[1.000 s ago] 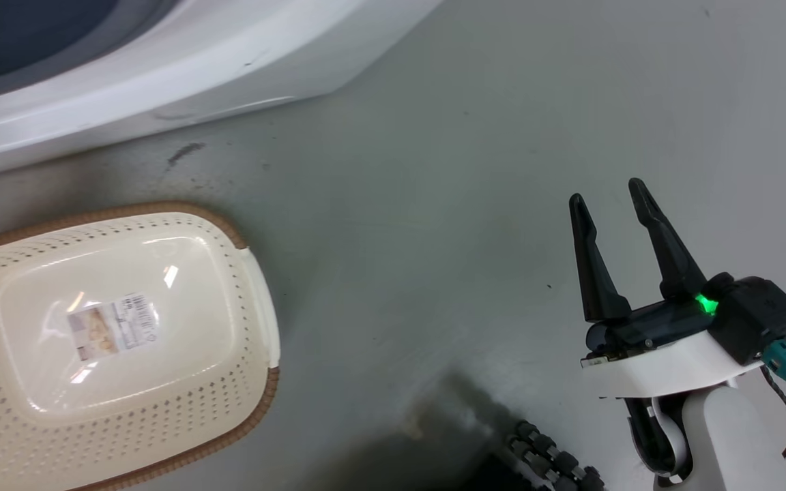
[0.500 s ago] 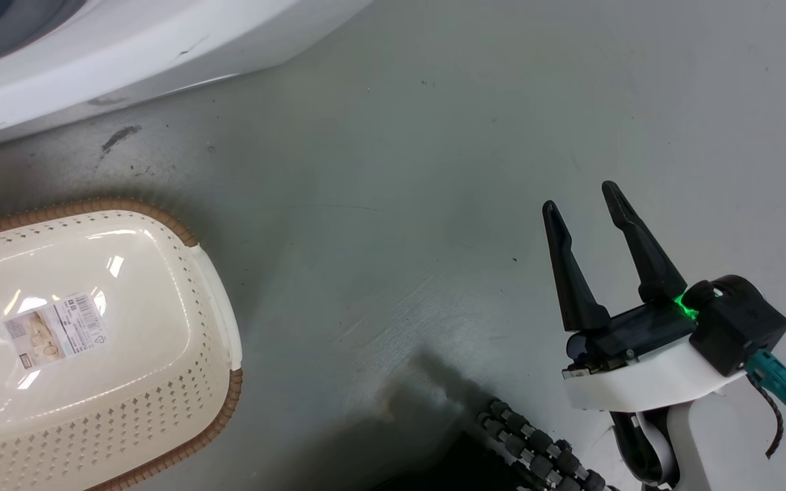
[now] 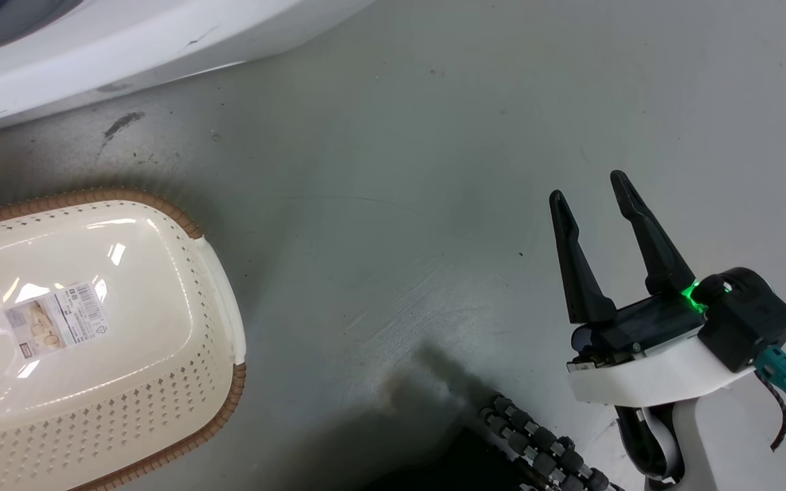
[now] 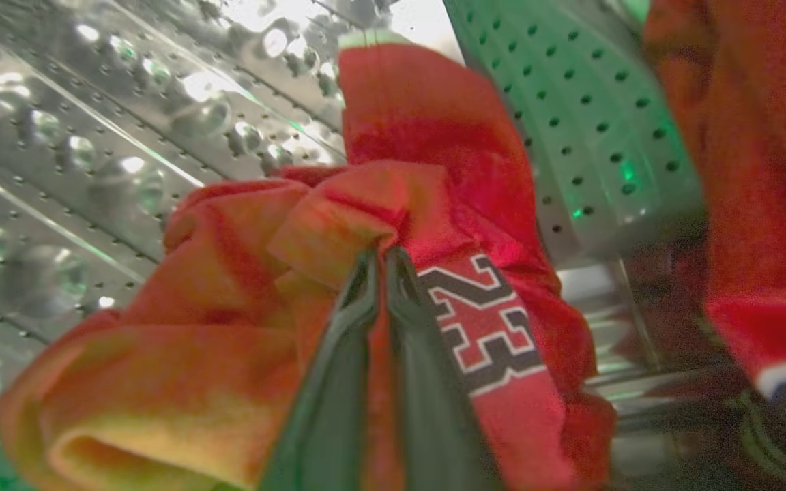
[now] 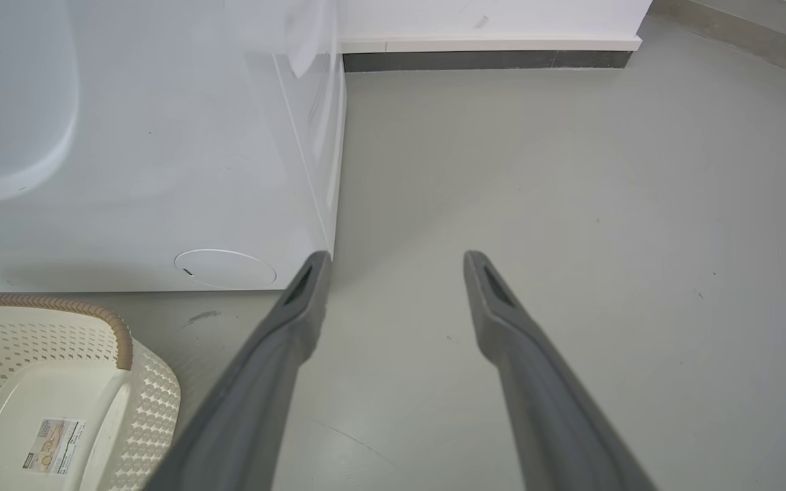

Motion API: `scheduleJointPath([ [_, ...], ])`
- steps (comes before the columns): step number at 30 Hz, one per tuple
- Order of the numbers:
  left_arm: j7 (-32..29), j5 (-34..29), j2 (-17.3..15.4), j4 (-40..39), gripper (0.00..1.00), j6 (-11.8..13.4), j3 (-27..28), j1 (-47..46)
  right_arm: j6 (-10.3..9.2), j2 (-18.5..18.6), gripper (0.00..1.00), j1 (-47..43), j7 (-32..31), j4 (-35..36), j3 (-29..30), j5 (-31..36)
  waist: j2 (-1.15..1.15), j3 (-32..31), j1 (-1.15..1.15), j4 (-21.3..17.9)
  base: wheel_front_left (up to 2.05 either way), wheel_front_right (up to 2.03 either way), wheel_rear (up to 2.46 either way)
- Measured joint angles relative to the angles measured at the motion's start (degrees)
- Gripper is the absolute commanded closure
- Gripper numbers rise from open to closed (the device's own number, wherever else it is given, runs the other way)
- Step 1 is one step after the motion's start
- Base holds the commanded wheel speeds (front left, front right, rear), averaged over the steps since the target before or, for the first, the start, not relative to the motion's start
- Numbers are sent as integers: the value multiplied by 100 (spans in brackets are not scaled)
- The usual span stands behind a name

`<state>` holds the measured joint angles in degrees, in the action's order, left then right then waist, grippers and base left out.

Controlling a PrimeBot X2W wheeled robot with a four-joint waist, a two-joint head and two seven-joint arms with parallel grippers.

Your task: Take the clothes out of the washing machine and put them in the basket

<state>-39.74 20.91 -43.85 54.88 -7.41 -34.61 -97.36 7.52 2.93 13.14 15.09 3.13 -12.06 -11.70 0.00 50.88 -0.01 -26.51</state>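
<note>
Inside the washing machine's perforated steel drum (image 4: 93,136), my left gripper (image 4: 381,258) is shut on a bunched fold of a red jersey (image 4: 243,259) with a black-and-white "23". More red cloth (image 4: 754,164) hangs at the right of the left wrist view. The cream basket (image 3: 222,300) with a brown rim sits on the floor at the head view's lower left, with a paper label on its bottom; I see it also in the right wrist view (image 5: 147,395). My right gripper (image 3: 589,185) hovers open over bare floor, right of the basket, holding nothing. The washing machine's white front (image 3: 127,48) runs along the top left.
Grey floor (image 3: 400,204) spreads between the basket and my right gripper. A dark ribbed cable (image 3: 536,450) lies at the bottom edge. The washing machine's white panel (image 5: 161,170) and a wall skirting (image 5: 488,58) show in the right wrist view.
The head camera has shifted, so the washing machine and basket slid left and up in view. My right gripper stays open at about the same spot.
</note>
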Motion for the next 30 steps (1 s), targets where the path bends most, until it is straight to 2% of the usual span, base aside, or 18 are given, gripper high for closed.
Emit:
scheduleJointPath([
  [7,791,62,140,93,100,42,32,79,0,-1,0,101,0,-56,115,91,0,-165,0,106,0,0,0],
  [13,1971,63,359,170,100,101,-5,420,0,-2,0,175,0,-120,455,297,0,-454,0,339,0,0,0],
  [15,2423,120,490,218,100,102,3,615,0,-2,0,189,0,-132,576,377,0,-578,0,428,0,0,0],
  [16,3061,259,723,305,100,137,48,939,0,-1,0,185,0,-167,701,477,0,-792,0,576,0,0,0],
  [19,3663,350,935,400,100,191,82,1307,0,-4,0,165,0,-220,776,627,0,-1031,0,734,0,0,0],
  [27,5116,588,1492,616,100,392,170,2343,0,-7,0,37,0,-365,898,811,0,-1778,0,1113,0,0,0],
  [30,5380,605,1680,603,100,486,171,2761,0,-5,0,-57,0,-424,932,870,0,-2073,0,1239,0,0,0],
])
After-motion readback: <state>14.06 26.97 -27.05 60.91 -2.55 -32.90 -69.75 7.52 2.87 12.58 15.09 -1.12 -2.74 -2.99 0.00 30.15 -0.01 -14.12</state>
